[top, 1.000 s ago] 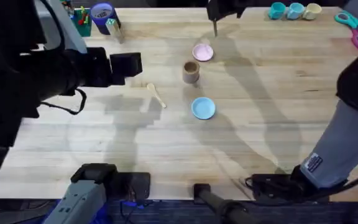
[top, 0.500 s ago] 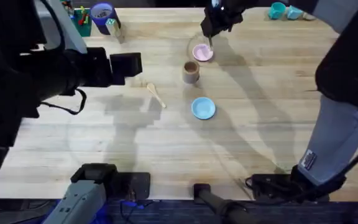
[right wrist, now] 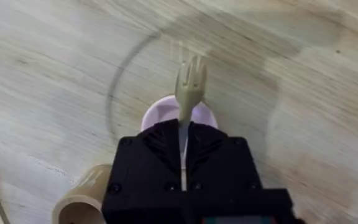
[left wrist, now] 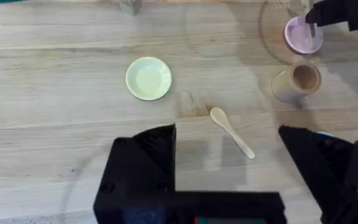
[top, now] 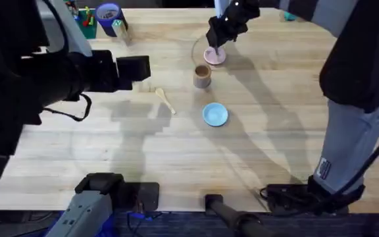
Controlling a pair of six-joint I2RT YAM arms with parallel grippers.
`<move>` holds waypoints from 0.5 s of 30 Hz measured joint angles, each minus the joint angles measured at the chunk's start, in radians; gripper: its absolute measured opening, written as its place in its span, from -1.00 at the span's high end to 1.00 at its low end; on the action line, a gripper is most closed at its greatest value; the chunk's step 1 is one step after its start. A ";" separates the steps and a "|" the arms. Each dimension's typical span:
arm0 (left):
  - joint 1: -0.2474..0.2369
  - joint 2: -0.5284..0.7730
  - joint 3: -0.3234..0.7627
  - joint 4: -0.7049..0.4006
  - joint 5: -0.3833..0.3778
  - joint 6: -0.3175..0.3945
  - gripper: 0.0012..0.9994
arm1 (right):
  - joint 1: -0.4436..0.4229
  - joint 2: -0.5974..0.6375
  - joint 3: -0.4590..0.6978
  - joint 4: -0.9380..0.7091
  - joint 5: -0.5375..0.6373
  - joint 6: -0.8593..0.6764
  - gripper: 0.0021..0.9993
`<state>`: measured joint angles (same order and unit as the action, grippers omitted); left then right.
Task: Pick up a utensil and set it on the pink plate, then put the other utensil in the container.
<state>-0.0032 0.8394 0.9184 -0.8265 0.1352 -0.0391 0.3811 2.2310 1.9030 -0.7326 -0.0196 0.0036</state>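
Small wooden fork (right wrist: pixel 190 82), tines splayed at its far end, clamped by the handle between the black fingers of the right gripper (right wrist: pixel 183 144). Fingers closed on it; the handle runs through the slit between them, head sticking out forward. Directly under the fork and gripper sits the pink plate (right wrist: pixel 204 115), its rim showing on either side of the gripper body. Cannot tell whether the fork touches the plate.

Overhead: the right gripper (top: pixel 217 41) is over the pink plate (top: pixel 216 58), upper centre of the frame, the right arm reaching in from the lower right across the table (top: pixel 275 131). Just below the plate in the frame stands the tan cup (top: pixel 202 76), upright, mouth open upward, close beside the plate but apart from it. Same cup appears in the right wrist view at lower left (right wrist: pixel 82 196).

Wooden spoon (top: pixel 165 100) lies flat on the table left of the cup, centre-left of the overhead frame, bowl toward upper left, handle pointing lower right. Well apart from cup and plate. In the left wrist view the spoon (left wrist: pixel 231 130) lies near frame centre, with the cup (left wrist: pixel 297 81) and pink plate (left wrist: pixel 303 34) at upper right.

Light blue plate (top: pixel 215 114) sits below the cup, middle of the overhead frame. Pale yellow-green plate (left wrist: pixel 148 78) lies upper left of the spoon in the left wrist view.

Left gripper (left wrist: pixel 235 162) held above the table, fingers spread wide apart, nothing between them.
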 joint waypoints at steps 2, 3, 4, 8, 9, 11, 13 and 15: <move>0.000 0.000 0.000 0.000 0.000 0.000 -0.98 | 0.005 0.004 0.000 0.001 0.000 0.000 0.94; 0.000 0.000 0.000 0.000 0.000 0.000 -0.98 | 0.008 0.005 0.000 0.000 -0.001 0.000 0.94; 0.000 0.000 0.000 0.000 0.000 0.000 -0.98 | 0.009 0.005 0.000 -0.001 -0.001 0.000 0.94; 0.000 0.000 0.000 0.000 0.000 0.000 -0.98 | 0.010 0.011 0.000 -0.002 -0.003 0.000 0.94; 0.000 0.000 0.000 0.000 0.000 0.000 -0.98 | 0.009 0.011 0.000 -0.002 -0.003 0.000 0.94; 0.000 0.000 0.000 0.000 0.000 0.000 -0.98 | 0.009 0.012 0.000 -0.002 -0.003 0.000 0.94; 0.000 0.000 0.000 0.000 0.000 0.000 -0.98 | 0.009 0.012 0.000 -0.007 -0.003 0.000 0.94; 0.000 0.000 0.000 0.000 0.000 0.000 -0.98 | 0.009 0.012 0.000 -0.017 -0.003 0.000 0.94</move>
<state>-0.0032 0.8395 0.9184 -0.8265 0.1352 -0.0391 0.3904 2.2425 1.9030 -0.7500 -0.0228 0.0036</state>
